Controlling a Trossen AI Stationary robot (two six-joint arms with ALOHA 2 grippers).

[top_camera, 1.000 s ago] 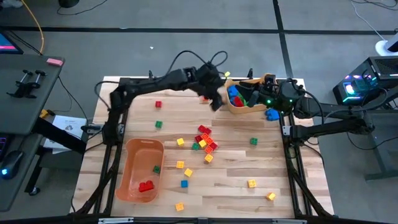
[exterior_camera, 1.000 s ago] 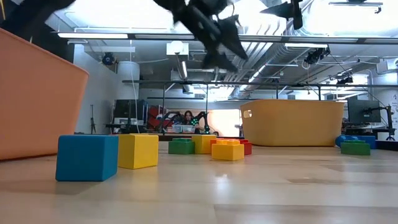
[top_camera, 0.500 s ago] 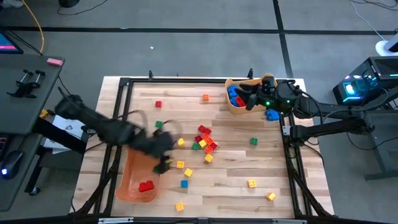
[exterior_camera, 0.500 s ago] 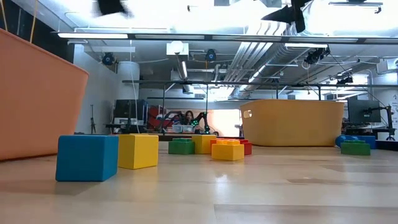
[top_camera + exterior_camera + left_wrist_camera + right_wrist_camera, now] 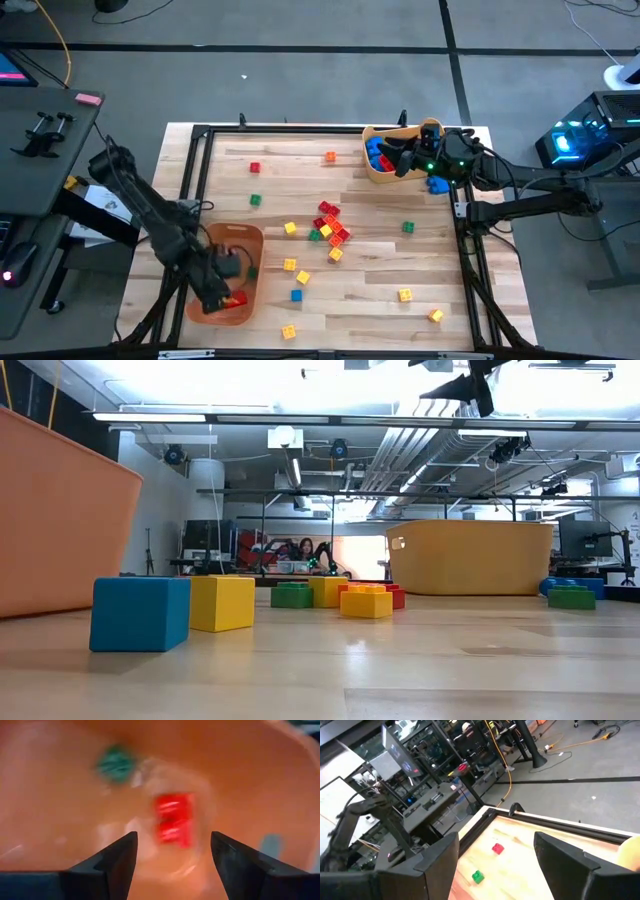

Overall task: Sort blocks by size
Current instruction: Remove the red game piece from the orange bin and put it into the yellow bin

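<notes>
Many small blocks lie loose on the wooden table, some of them in a red, yellow and orange cluster [image 5: 330,225] at its middle. My left gripper [image 5: 222,292] points down into the near-left orange bin [image 5: 245,235], open and holding nothing. Below it on the bin floor lie a red block [image 5: 175,817] and a green block [image 5: 115,762]. My right gripper [image 5: 398,160] hovers open and roughly level above the far-right bin [image 5: 372,172], which holds blue and red blocks. Its wrist view shows open fingers [image 5: 440,852] with nothing between them.
Single blocks are scattered over the table: a red block [image 5: 255,167], an orange block [image 5: 330,157], a green block [image 5: 407,227], a yellow block [image 5: 405,295]. A blue block [image 5: 437,184] lies beside the far bin. A blue cube [image 5: 140,613] and a yellow cube [image 5: 222,603] sit close to the low camera.
My left gripper has swung from beside the far-right bin across the table toward the near left, come down and tipped to point into the near-left bin. My right arm has kept its place.
</notes>
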